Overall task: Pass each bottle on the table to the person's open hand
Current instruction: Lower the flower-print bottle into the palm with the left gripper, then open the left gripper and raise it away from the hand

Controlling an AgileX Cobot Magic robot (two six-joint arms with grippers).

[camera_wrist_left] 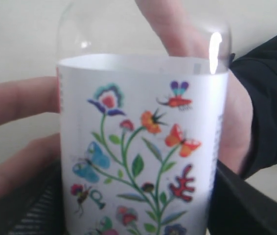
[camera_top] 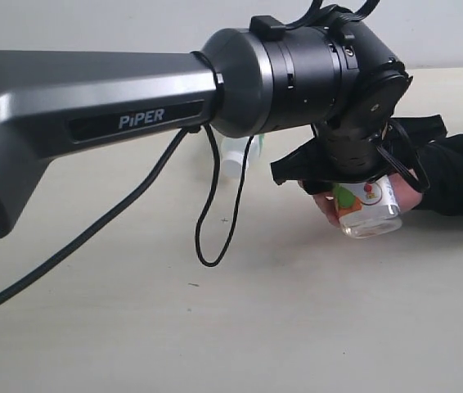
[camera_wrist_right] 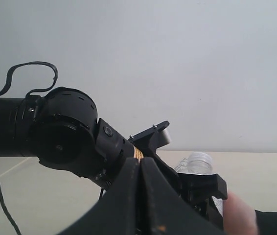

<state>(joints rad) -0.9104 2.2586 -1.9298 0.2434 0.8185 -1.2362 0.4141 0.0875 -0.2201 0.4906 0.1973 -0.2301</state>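
Left hand: the robot's left hand (camera_top: 361, 187) was extended to the far right of the bench (camera_top: 297, 327), pinching the short bottle (camera_wrist_left: 138, 147) by its sides.
Bottle: flower-and-butterfly label, resting against the person's open hand (camera_top: 325, 202), whose fingers lay spread behind it, not curled round it.
Right hand: the right hand (camera_wrist_right: 141, 196) was held above the bench, its tips pressed together, empty.
Risk: if released before the person's fingers closed, the round bottle would likely roll off the palm.
Second risk: the arm's slack cable (camera_top: 215, 221) hung near a slim bottle (camera_top: 235, 155) and could snag it on withdrawal.
Bench: pale cream, smooth, faintly grained.
Room: plain pale wall (camera_wrist_right: 177, 58) behind.
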